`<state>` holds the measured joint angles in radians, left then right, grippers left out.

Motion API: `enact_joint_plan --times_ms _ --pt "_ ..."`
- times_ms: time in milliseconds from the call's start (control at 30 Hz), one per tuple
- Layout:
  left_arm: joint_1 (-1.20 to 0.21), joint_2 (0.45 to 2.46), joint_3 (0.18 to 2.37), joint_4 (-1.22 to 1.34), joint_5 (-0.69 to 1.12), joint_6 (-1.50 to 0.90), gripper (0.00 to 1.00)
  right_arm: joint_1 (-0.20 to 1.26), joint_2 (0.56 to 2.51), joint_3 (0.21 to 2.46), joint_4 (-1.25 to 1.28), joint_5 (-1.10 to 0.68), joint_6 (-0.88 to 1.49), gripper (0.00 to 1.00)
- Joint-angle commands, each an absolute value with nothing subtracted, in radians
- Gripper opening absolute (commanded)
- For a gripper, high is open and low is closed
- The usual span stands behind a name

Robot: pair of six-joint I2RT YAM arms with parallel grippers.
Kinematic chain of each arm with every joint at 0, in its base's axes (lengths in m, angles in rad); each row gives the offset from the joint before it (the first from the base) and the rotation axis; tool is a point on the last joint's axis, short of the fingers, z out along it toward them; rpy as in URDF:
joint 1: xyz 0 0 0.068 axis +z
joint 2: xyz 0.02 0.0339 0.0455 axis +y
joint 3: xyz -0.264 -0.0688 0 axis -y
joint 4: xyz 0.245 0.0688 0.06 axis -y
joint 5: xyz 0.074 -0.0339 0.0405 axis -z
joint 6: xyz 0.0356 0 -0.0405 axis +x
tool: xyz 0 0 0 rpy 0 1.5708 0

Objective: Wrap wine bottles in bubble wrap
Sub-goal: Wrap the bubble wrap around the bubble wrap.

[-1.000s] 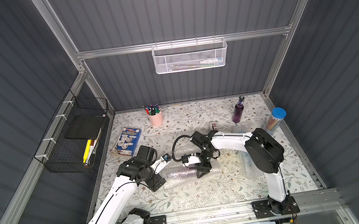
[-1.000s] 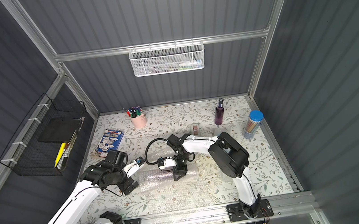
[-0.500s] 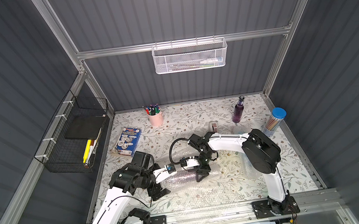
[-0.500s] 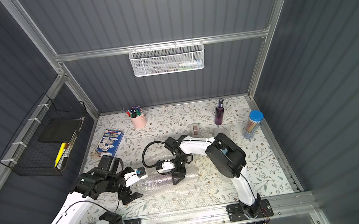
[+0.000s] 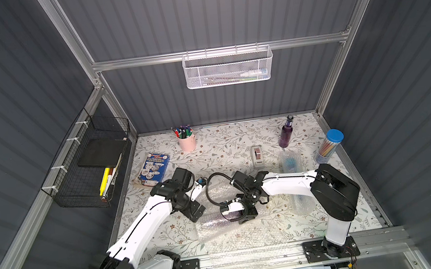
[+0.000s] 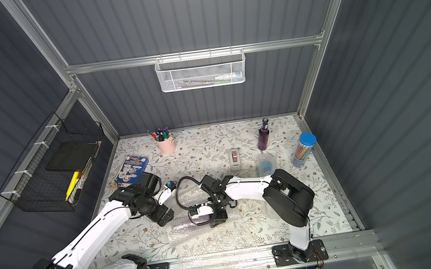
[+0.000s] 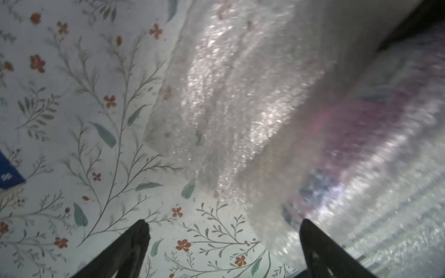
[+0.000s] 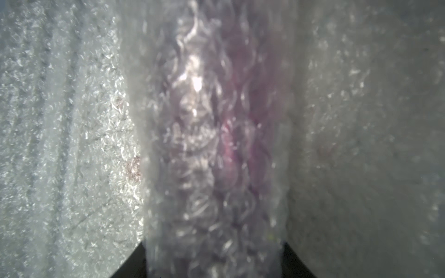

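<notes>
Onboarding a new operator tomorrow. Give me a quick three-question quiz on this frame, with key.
1. True or false: the left gripper is open.
2. The right gripper is clamped on: A pink marker cup; B slim purple bottle rolled in clear bubble wrap; C grey tape dispenser.
3. Fill in: the bare purple bottle at the back stands ____.
Key: 1 true; 2 B; 3 upright.

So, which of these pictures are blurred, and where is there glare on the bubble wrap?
Right wrist view: soft throughout, with a bright glint on the wrapped purple bottle. Left wrist view: bubble wrap smeared, flowered table sharper. Both top views: sharp, but light whitens the wrap's near edge.
</notes>
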<state>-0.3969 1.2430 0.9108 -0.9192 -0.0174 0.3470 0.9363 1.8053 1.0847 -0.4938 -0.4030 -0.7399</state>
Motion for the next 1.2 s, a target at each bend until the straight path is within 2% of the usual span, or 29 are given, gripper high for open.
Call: enact_joint_plan --times_ms 0,167,400,533,633,800,900,967,1033,1167 --pt "-0.342 1.361 0.993 -0.845 -0.086 0.188 0.99 0.962 1.773 1.064 -0.366 -0.389 -0.767 0.4" --pt "-0.286 1.612 1.135 -0.895 -0.029 0.084 0.97 0.974 1.772 1.058 -0.348 -0.359 -0.772 0.4" --pt "-0.29 1.729 1.152 -0.881 0.252 0.101 0.77 0.979 1.776 1.062 -0.342 -0.326 -0.778 0.41" --pt "-0.315 1.719 1.115 -0.871 0.317 0.12 0.74 0.981 1.782 1.057 -0.338 -0.269 -0.781 0.4" --pt "-0.335 1.761 1.116 -0.878 0.307 0.121 0.73 0.984 1.786 1.055 -0.334 -0.257 -0.784 0.41" --pt "-0.339 1.844 1.156 -0.857 0.334 0.118 0.54 0.991 1.796 1.063 -0.339 -0.237 -0.784 0.41" --pt "-0.339 1.879 1.183 -0.856 0.301 0.123 0.52 0.993 1.795 1.063 -0.332 -0.228 -0.783 0.41" --pt "-0.339 1.908 1.203 -0.855 0.261 0.129 0.41 0.997 1.797 1.07 -0.33 -0.224 -0.785 0.41" --pt "-0.338 1.954 1.241 -0.864 0.2 0.134 0.34 1.004 1.79 1.07 -0.324 -0.221 -0.789 0.41" --pt "-0.337 2.021 1.305 -0.862 0.125 0.123 0.33 1.023 1.768 1.06 -0.3 -0.199 -0.798 0.41"
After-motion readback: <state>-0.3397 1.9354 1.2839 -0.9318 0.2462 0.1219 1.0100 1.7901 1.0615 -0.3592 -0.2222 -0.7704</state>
